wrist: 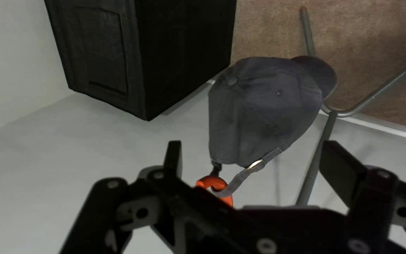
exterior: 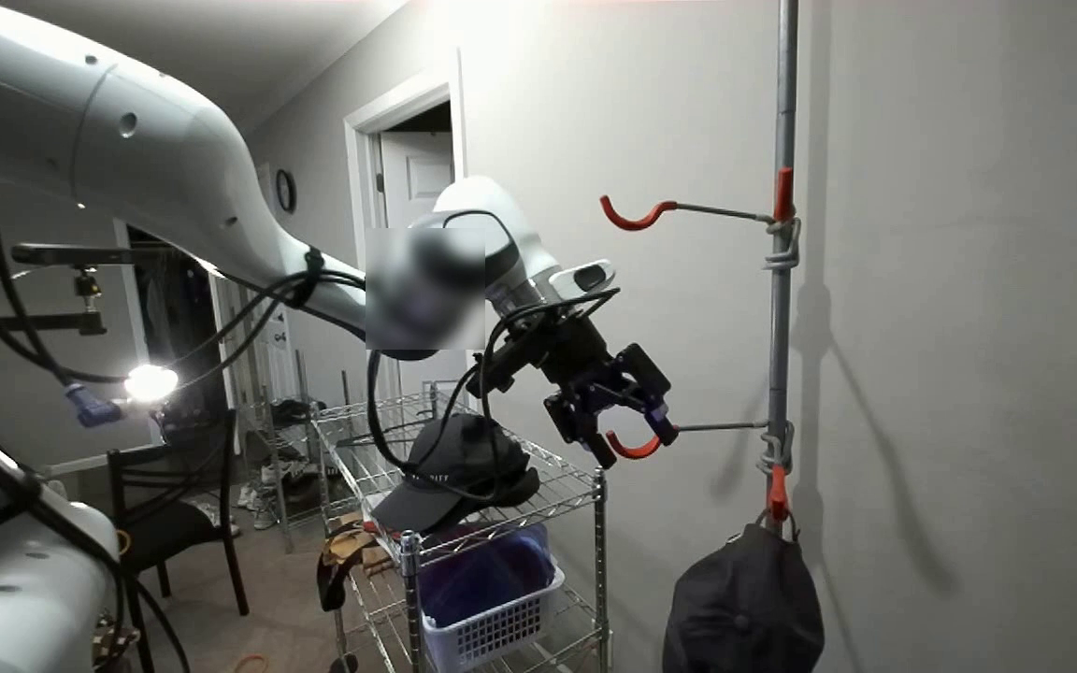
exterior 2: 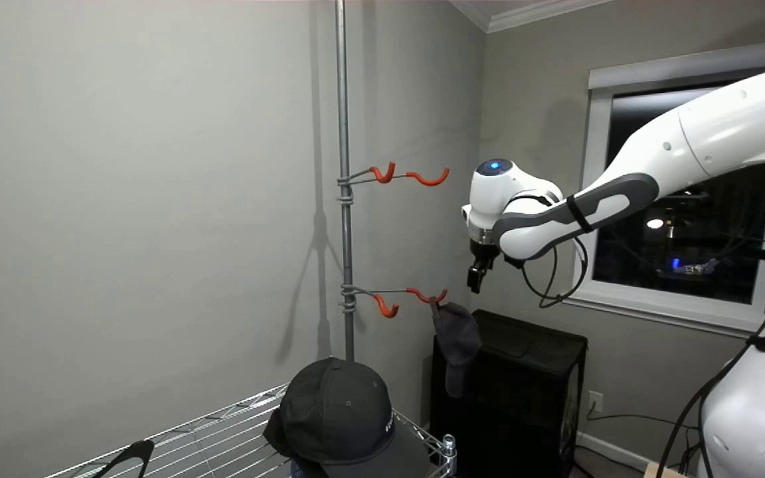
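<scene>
Tool (exterior: 637, 445): jaws spread wide, holding nothing, near the pole (exterior: 780, 346).
Hanging cap (wrist: 263, 109): by its strap on the pole's lower red hook (wrist: 210, 181).
Buckle (wrist: 256, 163): clear only in the wrist view.
Basket (exterior: 501, 631): on the wire rack (exterior: 412, 589) beside the pole, seen only in an exterior view; purple-blue thing (exterior: 482, 579) inside.

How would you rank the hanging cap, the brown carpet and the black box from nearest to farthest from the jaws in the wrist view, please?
1. Hanging cap: straight ahead of the open jaws.
2. Black box: upper left, farther back.
3. Brown carpet: upper right, at floor level.
</scene>
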